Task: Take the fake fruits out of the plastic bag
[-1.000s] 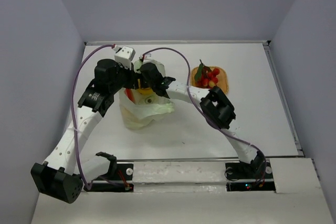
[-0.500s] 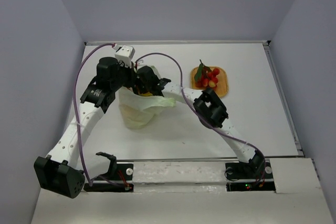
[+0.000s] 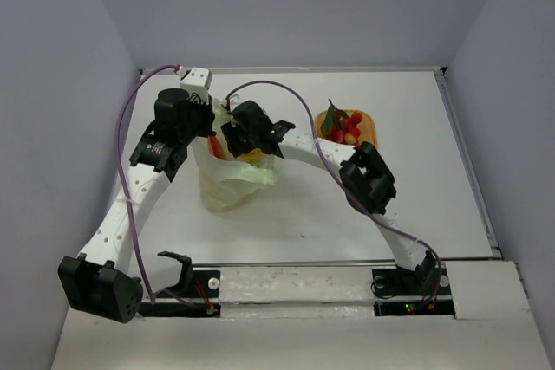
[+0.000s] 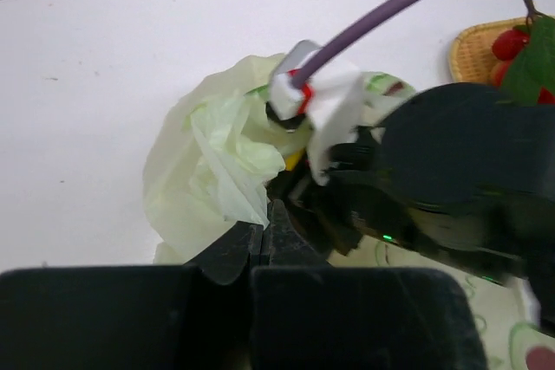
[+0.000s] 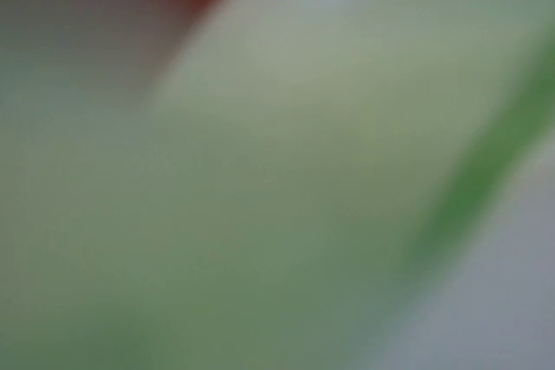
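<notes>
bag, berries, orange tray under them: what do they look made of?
Bag: thin plastic film, pale yellow-green and translucent, with sharp crinkled folds.
Berries: probably moulded plastic, smooth uniform red. The material of the green leaves cannot be told.
Orange tray: looks woven, like wicker or bamboo, with a matt finish. Ribbed weave lines show in the left wrist view, though it could be a plastic imitation.

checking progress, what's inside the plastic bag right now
A yellow piece and something red show at the plastic bag's mouth beside the right gripper. Deeper contents are covered by the film.
</notes>
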Controlling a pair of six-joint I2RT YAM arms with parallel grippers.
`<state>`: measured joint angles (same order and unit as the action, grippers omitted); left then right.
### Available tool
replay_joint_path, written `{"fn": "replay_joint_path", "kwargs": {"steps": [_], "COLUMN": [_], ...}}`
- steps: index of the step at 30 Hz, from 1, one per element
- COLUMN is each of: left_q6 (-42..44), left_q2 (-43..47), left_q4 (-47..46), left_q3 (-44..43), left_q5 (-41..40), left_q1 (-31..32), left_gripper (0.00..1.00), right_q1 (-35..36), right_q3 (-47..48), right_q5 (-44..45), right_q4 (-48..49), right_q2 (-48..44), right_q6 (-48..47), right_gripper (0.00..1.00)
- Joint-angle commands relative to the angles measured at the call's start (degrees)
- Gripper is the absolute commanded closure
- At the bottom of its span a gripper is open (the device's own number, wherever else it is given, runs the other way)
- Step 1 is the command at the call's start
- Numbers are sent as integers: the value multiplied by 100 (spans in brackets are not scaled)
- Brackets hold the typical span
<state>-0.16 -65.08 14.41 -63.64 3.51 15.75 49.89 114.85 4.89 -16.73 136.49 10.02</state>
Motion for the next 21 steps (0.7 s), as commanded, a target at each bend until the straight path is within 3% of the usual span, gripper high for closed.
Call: {"fn": "replay_joint_path", "kwargs": {"steps": [1, 5, 11, 14, 21], "left_q6": [192, 254, 262, 254, 280], "left_q2": [13, -66, -172, -233, -154], "left_q4": [-211, -246, -378, -387, -396], "left_q3": [-316, -377, -509, -623, -843], "left_q5": [-481, -693, -711, -755, -422], "left_q1": [-133, -221, -221, -221, -230], "left_gripper": [100, 100, 100, 100, 100], "right_q1": [-41, -321, -576, -883, -884], "right_q3": [-312, -1217, -2096, -2456, -2669], "right_q5": [-732, -1443, -2551, -3481, -3442], "right_q4": [214, 565, 856, 1197, 1445], "right_q2": [-1623, -2623, -3794, -4059, -3779], "right_q6": [-27, 385, 141, 298, 492], "right_gripper": [99, 99, 99, 99, 90]}}
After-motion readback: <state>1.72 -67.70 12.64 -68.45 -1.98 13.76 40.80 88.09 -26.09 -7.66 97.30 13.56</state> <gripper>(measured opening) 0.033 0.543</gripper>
